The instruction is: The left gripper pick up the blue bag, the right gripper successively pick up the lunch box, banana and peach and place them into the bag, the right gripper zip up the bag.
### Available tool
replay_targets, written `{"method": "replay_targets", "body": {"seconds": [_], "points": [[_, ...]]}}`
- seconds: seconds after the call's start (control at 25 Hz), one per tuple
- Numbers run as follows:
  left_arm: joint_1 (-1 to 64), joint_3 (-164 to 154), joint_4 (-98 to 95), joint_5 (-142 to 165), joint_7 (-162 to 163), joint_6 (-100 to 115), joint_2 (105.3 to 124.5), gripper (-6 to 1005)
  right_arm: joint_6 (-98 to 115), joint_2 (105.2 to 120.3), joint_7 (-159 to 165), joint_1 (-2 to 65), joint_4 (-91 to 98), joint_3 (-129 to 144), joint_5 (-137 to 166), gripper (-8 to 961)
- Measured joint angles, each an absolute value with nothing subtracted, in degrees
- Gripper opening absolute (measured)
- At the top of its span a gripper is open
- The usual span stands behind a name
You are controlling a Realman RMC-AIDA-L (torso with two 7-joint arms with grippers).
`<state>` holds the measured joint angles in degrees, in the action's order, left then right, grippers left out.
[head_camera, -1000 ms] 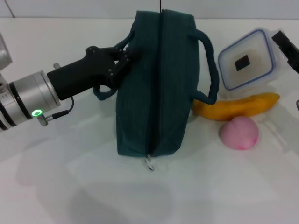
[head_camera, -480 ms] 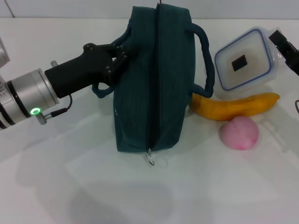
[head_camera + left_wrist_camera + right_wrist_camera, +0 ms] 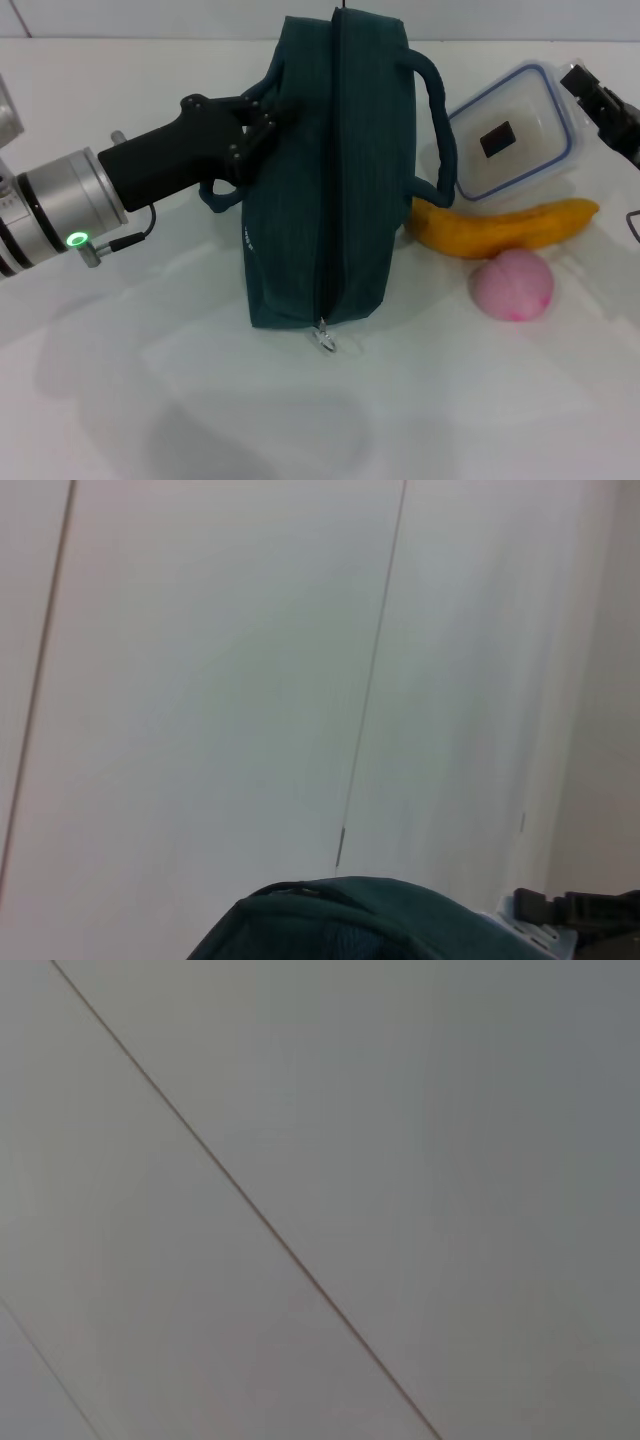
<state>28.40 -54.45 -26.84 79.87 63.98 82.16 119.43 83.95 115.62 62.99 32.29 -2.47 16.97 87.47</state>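
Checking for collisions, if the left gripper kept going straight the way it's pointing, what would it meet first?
The left gripper points at the blue bag, already at its near handle. Pushing on, it would probably press into the bag's side.

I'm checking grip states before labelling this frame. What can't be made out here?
- Left gripper, head view: its tips are buried against the blue bag and its near handle, so the grip is unclear.
- Right gripper, head view: cut off by the frame edge beside the lunch box.
- Bag interior: hidden by the shut zip.
- Right wrist view: only blank surface.

White table [image 3: 200, 400] – pale panelled wall [image 3: 200, 680]
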Motion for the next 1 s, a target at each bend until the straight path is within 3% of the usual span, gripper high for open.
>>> {"method": "replay_targets", "body": {"seconds": [1.0], "points": [[28.57, -54.58, -26.58, 80.07, 62.61, 82.18, 119.37, 39, 88.53, 115.98, 58.92, 30.12, 2.23, 18.37, 85.35, 306]]}}
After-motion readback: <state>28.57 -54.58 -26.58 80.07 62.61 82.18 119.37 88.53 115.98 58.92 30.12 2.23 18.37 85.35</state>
